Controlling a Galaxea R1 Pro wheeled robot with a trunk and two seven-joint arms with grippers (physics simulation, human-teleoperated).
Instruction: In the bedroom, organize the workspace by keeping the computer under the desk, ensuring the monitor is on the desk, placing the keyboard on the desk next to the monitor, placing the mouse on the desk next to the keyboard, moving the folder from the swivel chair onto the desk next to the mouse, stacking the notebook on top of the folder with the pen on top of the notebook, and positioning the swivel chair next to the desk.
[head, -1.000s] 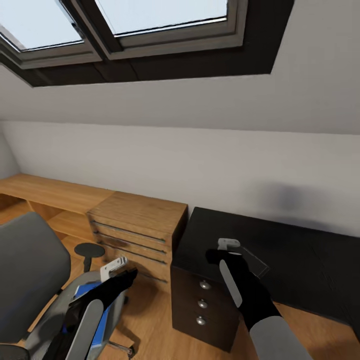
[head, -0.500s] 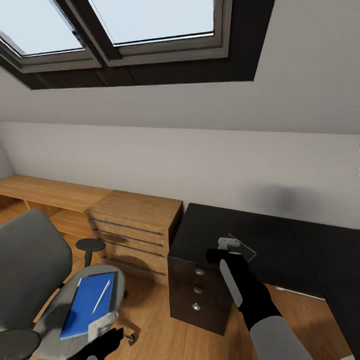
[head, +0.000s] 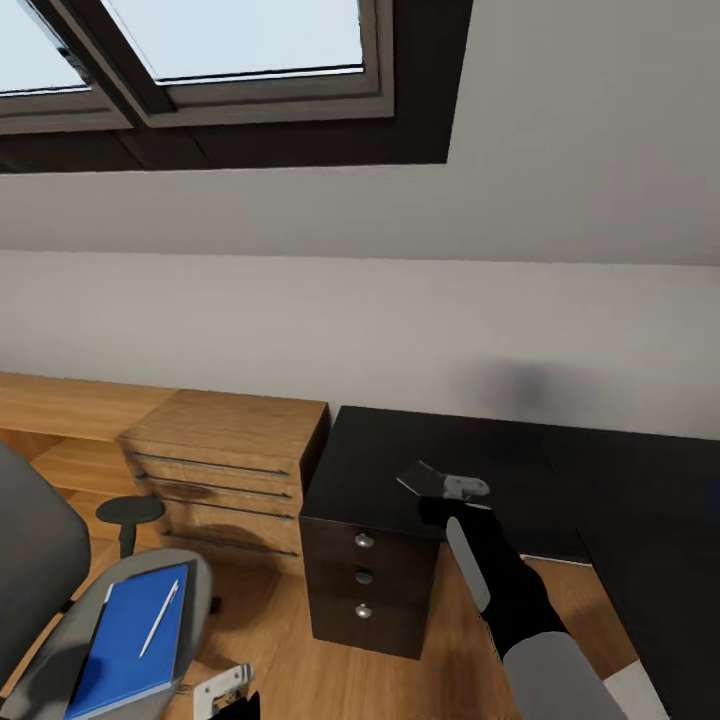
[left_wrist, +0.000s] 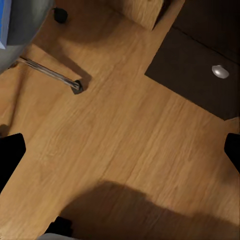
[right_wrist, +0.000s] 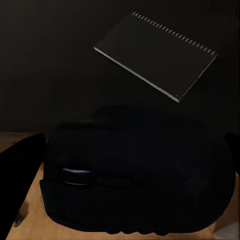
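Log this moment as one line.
right hand: grips dark oval mouse over glossy black desk | thin grey notebook: on desk | left hand: open, above wood floor

Glossy black desk (head: 440, 450), matt light-wood dresser (head: 225, 440), smooth blue folder (head: 125, 640), wood-grain floor (left_wrist: 130, 145).

Head view: high, faces forward and down toward wall, table (head: 520, 470) and swivel chair (head: 40, 560). Left wrist view: faces down at floor (left_wrist: 125, 140). Right wrist view: very close above mouse (right_wrist: 135, 175). All share table.
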